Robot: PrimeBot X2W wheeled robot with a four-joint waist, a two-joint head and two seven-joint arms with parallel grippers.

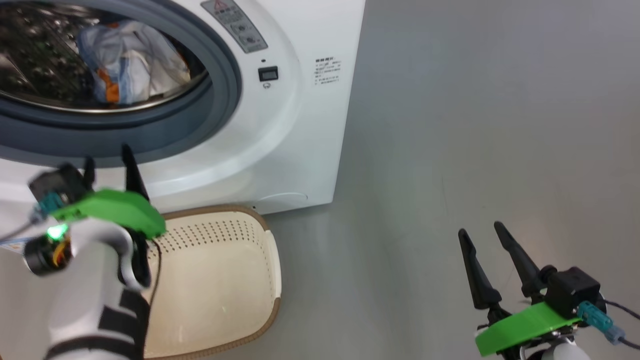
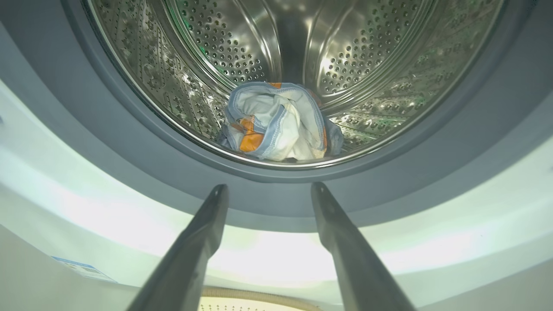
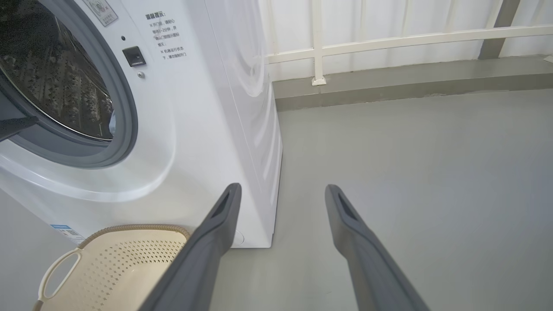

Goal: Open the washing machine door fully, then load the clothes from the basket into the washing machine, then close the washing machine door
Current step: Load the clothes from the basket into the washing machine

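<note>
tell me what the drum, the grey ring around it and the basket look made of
Drum: looks like polished steel, mirror-bright and punched with holes. Grey ring: probably rubber, matte and smooth. Basket: likely cream plastic, moulded hole rows; brown rim looks woven, maybe moulded too.

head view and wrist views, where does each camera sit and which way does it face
Head view: on the head, looking forward and down at the washing machine and basket; left gripper and right gripper show, open.
Left wrist view: on the left wrist, looking into the drum at the clothes; own fingers show.
Right wrist view: on the right wrist, looking past the machine across the floor to a railing; own fingers show.
Shared: head and left wrist see the clothes; head and right wrist see the basket.
</note>
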